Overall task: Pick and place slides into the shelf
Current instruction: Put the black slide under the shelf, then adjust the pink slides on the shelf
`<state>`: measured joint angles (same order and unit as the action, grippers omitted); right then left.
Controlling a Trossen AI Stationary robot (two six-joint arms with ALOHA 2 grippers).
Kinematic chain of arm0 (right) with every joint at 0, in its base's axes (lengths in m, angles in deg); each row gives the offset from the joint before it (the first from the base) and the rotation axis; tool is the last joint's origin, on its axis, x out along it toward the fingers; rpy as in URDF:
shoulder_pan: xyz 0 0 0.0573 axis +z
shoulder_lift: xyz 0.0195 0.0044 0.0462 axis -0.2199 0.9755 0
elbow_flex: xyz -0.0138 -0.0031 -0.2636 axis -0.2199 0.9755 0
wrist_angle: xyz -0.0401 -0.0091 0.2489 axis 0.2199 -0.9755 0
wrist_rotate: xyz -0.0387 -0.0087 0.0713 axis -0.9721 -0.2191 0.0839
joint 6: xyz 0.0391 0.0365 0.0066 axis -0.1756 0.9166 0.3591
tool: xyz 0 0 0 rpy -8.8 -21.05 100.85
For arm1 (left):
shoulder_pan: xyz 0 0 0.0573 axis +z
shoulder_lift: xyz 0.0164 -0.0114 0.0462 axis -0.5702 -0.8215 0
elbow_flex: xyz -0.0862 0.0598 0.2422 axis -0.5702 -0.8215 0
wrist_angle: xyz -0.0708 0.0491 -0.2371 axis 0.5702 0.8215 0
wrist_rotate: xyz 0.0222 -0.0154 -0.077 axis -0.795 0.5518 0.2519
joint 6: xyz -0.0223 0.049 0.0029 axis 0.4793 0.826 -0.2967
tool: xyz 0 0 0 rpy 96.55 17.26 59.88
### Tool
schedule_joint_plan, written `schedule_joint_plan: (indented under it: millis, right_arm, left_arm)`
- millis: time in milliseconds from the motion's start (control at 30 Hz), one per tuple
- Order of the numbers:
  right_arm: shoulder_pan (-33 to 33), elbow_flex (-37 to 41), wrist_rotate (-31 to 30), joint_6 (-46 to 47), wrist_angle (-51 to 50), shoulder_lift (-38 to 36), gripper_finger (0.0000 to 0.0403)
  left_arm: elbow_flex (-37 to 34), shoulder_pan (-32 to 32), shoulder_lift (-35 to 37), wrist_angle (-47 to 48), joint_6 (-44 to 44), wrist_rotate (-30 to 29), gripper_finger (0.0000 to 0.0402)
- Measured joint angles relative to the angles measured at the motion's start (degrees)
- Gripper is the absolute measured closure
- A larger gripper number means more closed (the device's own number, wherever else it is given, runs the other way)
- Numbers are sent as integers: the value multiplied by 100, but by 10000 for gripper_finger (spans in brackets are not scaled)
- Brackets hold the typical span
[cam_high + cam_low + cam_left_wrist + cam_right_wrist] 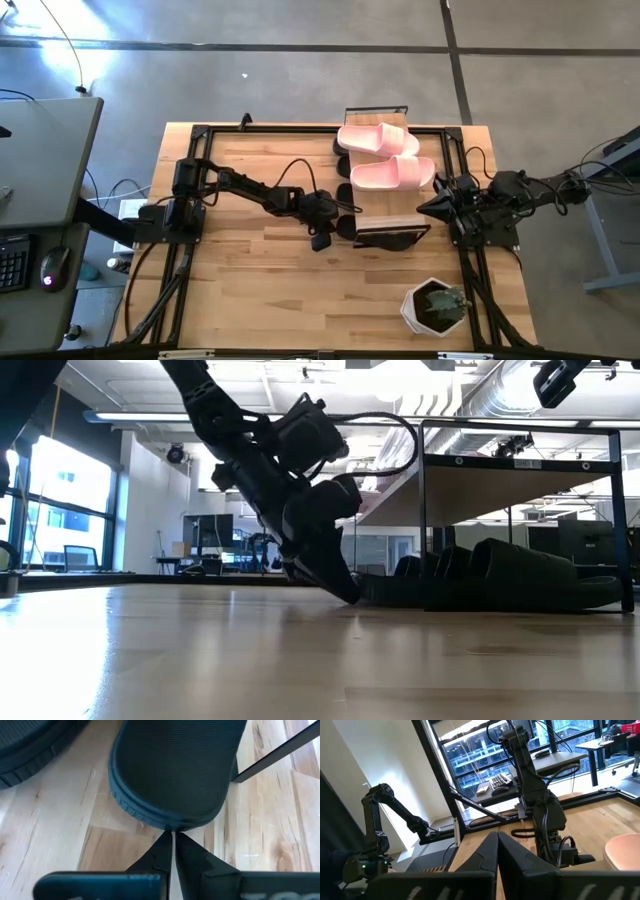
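The left claw (322,240) is seen near the middle of the light wooden bench (250,290), just beside the small rack shelf with a pale plank top and thin black frame (390,222). Its fingers are pressed shut, and nothing is held between them. The tips are touching the rounded end of a matte black slip-on slide (172,775) that lies flat on the bench at the shelf's open side. More black slides (500,575) are tucked under the shelf, and a light pink pair of slides (385,157) is set on top.

If the black slide is pushed crookedly, it could be turned sideways or jammed against a thin black leg (280,750). The slide could also slip off the closed tips.

The right claw (425,205) is parked at the right edge of the bench, shut and empty. A white pot with a green plant (437,306) is kept near the front right corner.
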<state>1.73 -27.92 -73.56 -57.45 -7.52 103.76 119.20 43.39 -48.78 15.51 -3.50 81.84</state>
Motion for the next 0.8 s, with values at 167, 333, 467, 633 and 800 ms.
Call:
schedule_joint_plan:
  millis: [167,333,467,633,800]
  right_arm:
    - [0,0,-2,68,-14,0,403]
    - [0,2,-4,107,-75,0,403]
    - [0,2,-7,158,-101,0,403]
    - [0,2,-85,235,-133,-3,403]
    - [0,-258,-180,186,-426,-4,403]
  left_arm:
    - [3,-7,2,32,-1,-4,390]
    - [-4,-7,63,87,-3,-83,390]
    - [-11,-7,170,203,-15,-372,390]
    - [-17,-5,223,433,-14,-540,390]
    - [-10,-5,299,539,-19,-672,390]
